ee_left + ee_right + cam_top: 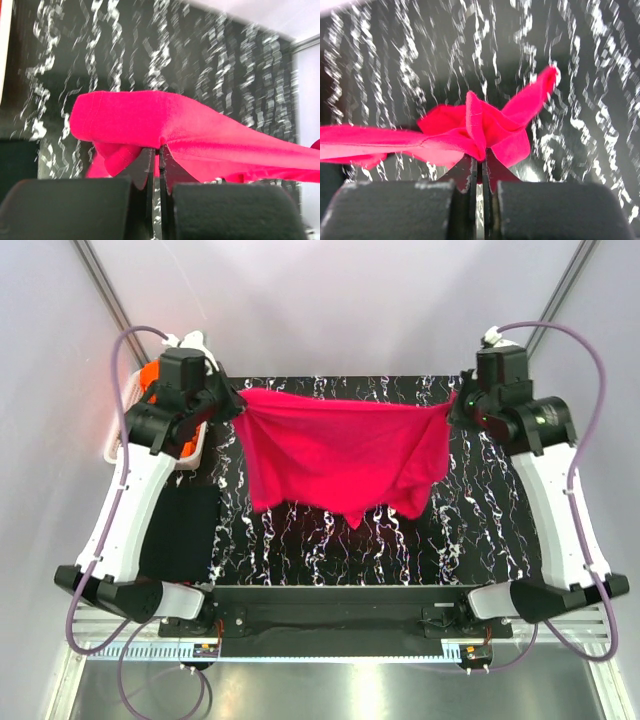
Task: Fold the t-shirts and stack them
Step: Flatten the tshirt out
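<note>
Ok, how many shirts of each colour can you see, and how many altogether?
pink t-shirt: 1
black t-shirt: 1
orange cloth in the white basket: at least 1, mostly hidden so I cannot count more
Total: at least 3

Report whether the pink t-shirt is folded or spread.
Spread, not folded: the hot pink cloth t-shirt hangs stretched between the left claw and the right claw, each shut on an upper corner.
</note>
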Available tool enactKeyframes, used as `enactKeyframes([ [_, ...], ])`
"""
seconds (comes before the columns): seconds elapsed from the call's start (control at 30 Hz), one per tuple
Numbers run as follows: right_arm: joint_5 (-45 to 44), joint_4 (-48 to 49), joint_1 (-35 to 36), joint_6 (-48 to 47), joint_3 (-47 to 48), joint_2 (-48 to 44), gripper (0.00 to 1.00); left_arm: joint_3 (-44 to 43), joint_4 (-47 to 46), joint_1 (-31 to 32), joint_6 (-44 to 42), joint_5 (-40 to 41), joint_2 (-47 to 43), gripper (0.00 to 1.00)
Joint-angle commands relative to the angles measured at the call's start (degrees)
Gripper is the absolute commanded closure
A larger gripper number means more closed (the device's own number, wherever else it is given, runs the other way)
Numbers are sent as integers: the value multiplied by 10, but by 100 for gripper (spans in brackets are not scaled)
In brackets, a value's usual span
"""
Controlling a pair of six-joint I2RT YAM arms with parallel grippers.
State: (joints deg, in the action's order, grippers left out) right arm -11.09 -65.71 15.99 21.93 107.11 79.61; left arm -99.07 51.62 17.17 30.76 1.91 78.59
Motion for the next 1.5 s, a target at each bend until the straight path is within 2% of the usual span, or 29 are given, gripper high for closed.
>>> enactKeyframes([
  [0.0, -67, 17, -9, -41, 50, -62, 100, -54, -25, -6, -4, 3, -53, 100],
  [0.1, -63, 26, -9, -45, 67, -111, 100, -42, -38, -5, 11, -16, -97, 100],
  [0.27, -17, 51, -9, -49, 66, -215, 100, 6, -78, -6, 36, -101, -188, 100],
  [0.43, 5, 77, -9, -43, 77, -313, 100, 28, -98, -6, 78, -112, -294, 100],
  [0.6, 3, 70, -8, -35, 110, -325, 100, 33, -99, -6, 106, -108, -328, 100],
  [0.77, -55, 82, -8, -72, 83, -269, 100, 74, -99, -6, 114, -96, -310, 100],
  [0.87, -69, 152, -8, -105, 6, -240, 100, 117, -99, -6, 108, -75, -281, 100],
  [0.93, -78, 242, -8, -136, -76, -221, 100, 161, -109, -5, 85, -56, -256, 100],
  [1.0, -94, 326, -8, -159, -136, -197, 100, 180, -117, -6, 65, 3, -222, 100],
  [1.1, -98, 411, -21, -203, -179, -127, 100, 200, -160, -6, 24, 39, -160, 100],
  [1.27, -44, 530, -79, -209, -206, 25, 100, 234, -230, -16, -12, 107, -41, 100],
  [1.3, -39, 551, -85, -207, -211, 45, 100, 230, -245, -20, -18, 108, 10, 100],
  [1.47, 4, 584, -100, -214, -141, 214, 100, 170, -270, -38, -39, 129, 194, 100],
])
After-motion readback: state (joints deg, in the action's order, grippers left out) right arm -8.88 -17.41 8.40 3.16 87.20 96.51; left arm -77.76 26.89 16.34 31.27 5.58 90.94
